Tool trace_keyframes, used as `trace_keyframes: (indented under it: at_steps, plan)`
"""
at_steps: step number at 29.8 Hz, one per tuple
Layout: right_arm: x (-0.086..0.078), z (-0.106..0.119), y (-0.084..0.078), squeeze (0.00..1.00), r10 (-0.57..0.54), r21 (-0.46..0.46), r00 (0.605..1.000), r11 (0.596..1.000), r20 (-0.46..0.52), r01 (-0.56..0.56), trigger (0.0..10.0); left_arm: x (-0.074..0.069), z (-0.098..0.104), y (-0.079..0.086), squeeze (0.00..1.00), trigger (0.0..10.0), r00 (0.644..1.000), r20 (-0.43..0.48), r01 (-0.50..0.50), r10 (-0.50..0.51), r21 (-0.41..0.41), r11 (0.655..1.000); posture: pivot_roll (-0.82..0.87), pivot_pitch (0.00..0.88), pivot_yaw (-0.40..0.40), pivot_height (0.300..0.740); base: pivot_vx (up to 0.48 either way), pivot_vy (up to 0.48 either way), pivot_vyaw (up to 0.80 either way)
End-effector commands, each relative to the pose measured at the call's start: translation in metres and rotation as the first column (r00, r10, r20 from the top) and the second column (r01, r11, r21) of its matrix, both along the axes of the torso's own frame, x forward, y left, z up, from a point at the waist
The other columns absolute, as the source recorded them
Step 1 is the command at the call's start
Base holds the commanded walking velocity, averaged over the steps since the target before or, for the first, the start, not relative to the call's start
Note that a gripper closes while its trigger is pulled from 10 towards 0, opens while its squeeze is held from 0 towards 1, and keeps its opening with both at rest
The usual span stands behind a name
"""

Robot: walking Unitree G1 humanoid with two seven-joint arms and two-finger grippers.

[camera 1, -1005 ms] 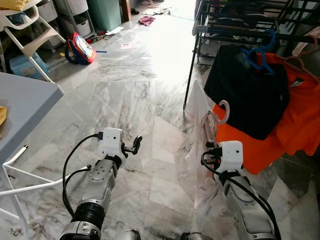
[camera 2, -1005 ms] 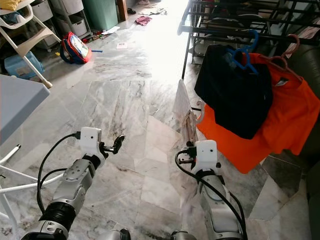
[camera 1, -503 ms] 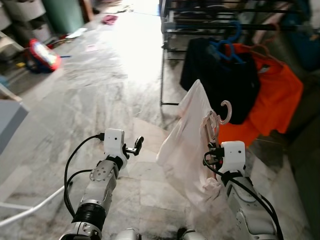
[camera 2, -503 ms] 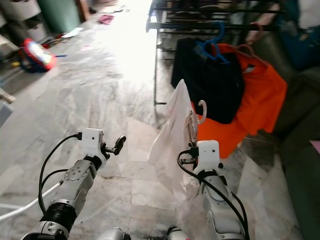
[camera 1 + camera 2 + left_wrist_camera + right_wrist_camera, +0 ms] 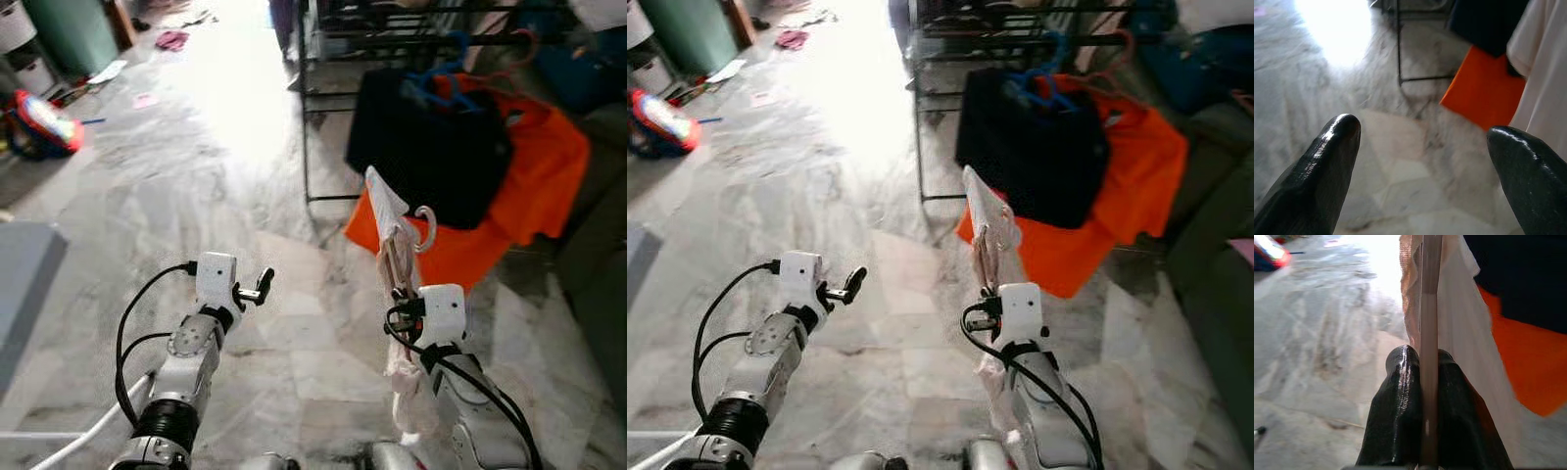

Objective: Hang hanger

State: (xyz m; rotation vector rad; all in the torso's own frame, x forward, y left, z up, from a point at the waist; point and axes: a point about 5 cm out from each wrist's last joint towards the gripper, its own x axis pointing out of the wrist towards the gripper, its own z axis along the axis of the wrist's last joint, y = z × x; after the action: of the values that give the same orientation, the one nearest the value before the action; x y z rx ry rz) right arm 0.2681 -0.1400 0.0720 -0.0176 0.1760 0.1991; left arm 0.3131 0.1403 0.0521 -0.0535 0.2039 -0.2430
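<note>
- Since a moment ago the camera has swung, so the drying rack [image 5: 392,39] now sits higher and more central, while the pale garment [image 5: 397,294], which billowed wide half a second ago, now hangs as a narrow strip.
- Pinching the hanger [image 5: 1429,308] between both black fingers [image 5: 1398,411], the right gripper [image 5: 397,294] holds it upright in front of the drying rack, lower than its rails and apart from them.
- Draped on the hanger, the pale garment hangs down past the right gripper; the hanger's hook [image 5: 425,217] curls up above the cloth, toward the rack.
- Hanging on the drying rack behind the hook are a black garment [image 5: 431,147] on a blue hanger [image 5: 431,83] and an orange shirt [image 5: 529,166] just beside it.
- Well to the left of the rack, the left gripper [image 5: 253,287] hovers over the marble floor [image 5: 196,176] with its fingers [image 5: 1322,166] spread wide apart and nothing between them.
- Far from the rack, across the floor, lies a red bag [image 5: 39,117].
</note>
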Motion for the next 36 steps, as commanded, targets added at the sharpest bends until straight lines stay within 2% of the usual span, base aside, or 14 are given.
trace_keyframes:
  at_steps: [1, 20, 28, 36]
  plan:
    - [-0.004, 0.003, 0.004, 0.00, 0.040, -0.004, 0.999, 0.999, 0.008, -0.040, 10.0, -0.004, -0.003, -0.005, 0.00, 10.0, 1.000, -0.006, 0.019, -0.019, 0.005, 1.000, -0.08, 0.183, 0.054, 0.740, 0.000, 0.000, 0.00]
    - [-0.009, 0.001, 0.012, 0.00, 0.099, -0.026, 0.995, 0.995, -0.004, -0.099, 10.0, -0.009, -0.003, -0.010, 0.00, 10.0, 0.998, 0.001, 0.056, -0.056, -0.012, 0.998, -0.08, 0.196, 0.057, 0.740, 0.000, 0.000, 0.00]
    - [-0.009, 0.001, 0.013, 0.00, 0.104, -0.033, 0.995, 0.994, -0.002, -0.104, 10.0, -0.009, -0.001, -0.009, 0.00, 10.0, 0.997, 0.015, 0.072, -0.072, 0.007, 0.997, -0.08, 0.192, 0.060, 0.740, 0.000, 0.344, 0.00]
    - [-0.008, 0.001, 0.015, 0.00, 0.112, -0.035, 0.994, 0.993, -0.001, -0.112, 10.0, -0.011, -0.002, -0.010, 0.00, 10.0, 0.996, 0.020, 0.082, -0.082, 0.024, 0.996, -0.08, 0.192, 0.061, 0.740, 0.000, 0.000, 0.00]
